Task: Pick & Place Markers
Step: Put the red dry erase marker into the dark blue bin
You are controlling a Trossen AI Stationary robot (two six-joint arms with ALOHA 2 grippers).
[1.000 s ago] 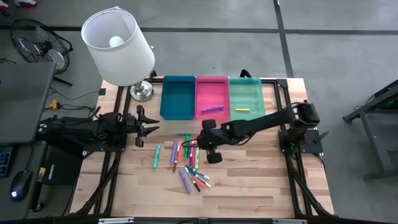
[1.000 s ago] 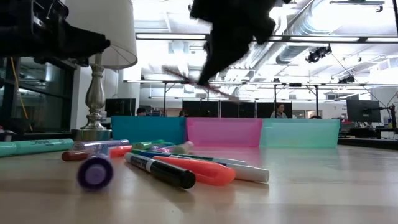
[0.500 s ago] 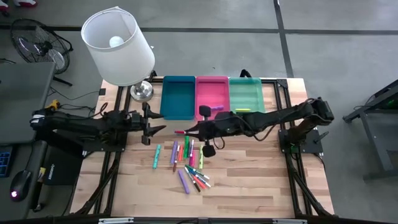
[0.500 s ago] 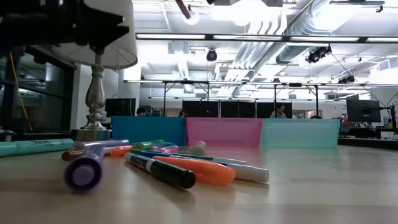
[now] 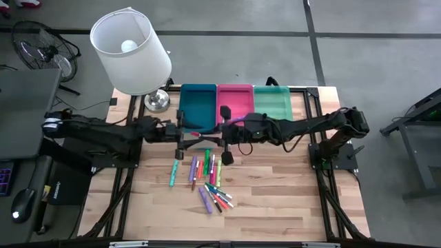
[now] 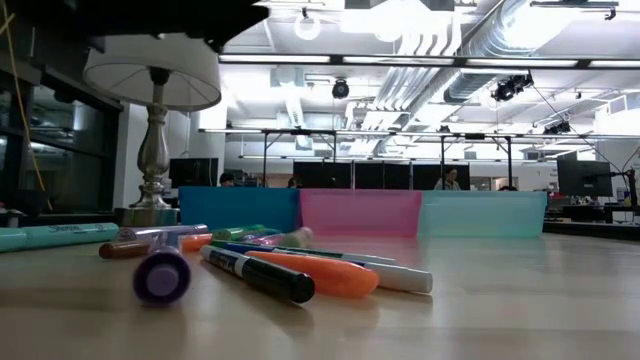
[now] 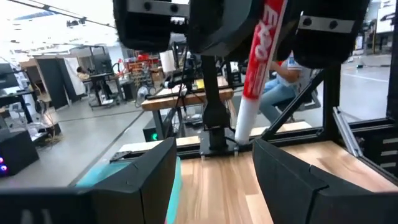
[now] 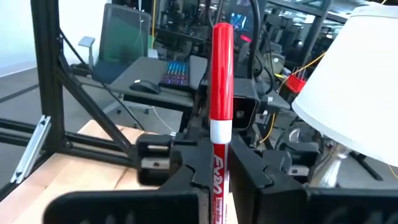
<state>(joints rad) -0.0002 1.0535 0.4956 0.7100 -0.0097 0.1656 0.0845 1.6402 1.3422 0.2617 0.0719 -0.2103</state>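
The right end effector [image 5: 207,137] is clamped on a red marker [image 8: 221,118] above the table [image 5: 275,193], meeting the left end effector [image 5: 189,137] — its fingers [image 7: 149,180] part open just below the marker. The other markers [image 5: 207,180] lie scattered below — near the blue tray [image 5: 196,107].

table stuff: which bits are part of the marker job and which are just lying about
Job:
- red marker, gripped by right gripper, facing open left gripper
- loose markers on the table
- blue tray, pink tray, green tray

Lying about:
- lamp
- fan
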